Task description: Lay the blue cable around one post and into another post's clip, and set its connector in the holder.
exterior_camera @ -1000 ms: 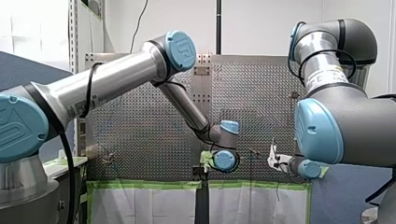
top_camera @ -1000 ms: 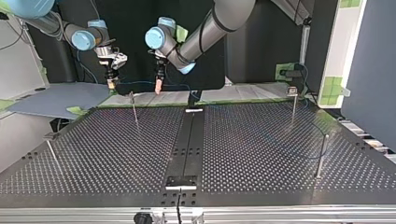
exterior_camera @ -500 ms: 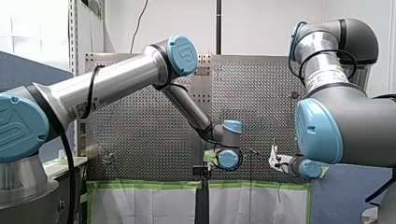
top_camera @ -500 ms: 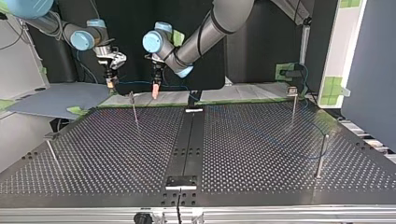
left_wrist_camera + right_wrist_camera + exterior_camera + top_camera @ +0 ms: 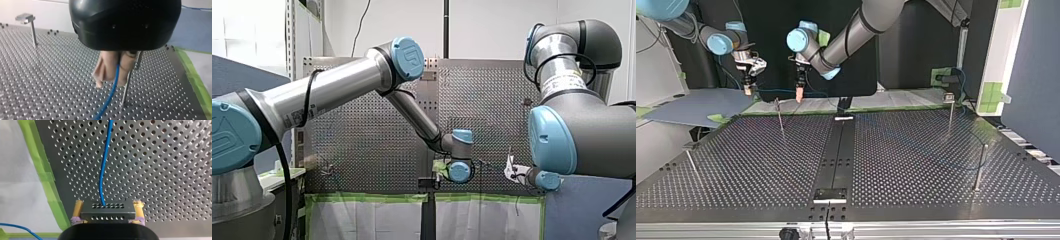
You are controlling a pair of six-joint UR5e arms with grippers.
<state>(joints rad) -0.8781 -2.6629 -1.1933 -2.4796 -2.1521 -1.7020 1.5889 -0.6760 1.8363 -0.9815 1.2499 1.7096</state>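
both pairs of jaws are clenched: my right gripper [image 5: 108,205] pinches the connector [image 5: 107,214] between yellow pads, my left gripper [image 5: 115,82] grips the blue cable [image 5: 110,96]. a post [image 5: 128,85] stands just beside the left gripper; beyond, the cable runs over the perforated table [image 5: 162,170].

Two claws [image 5: 747,91] [image 5: 799,96], one blue cable [image 5: 102,175], one connector [image 5: 107,211], four posts [image 5: 780,120] [image 5: 950,117] [image 5: 980,167] [image 5: 692,165], perhaps two holders [image 5: 830,195] [image 5: 843,118].

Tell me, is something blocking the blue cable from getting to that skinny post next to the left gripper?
Nothing visible does. My left gripper pinches the blue cable right beside the post, with only bare table between them. My right gripper holds the connector off to one side.
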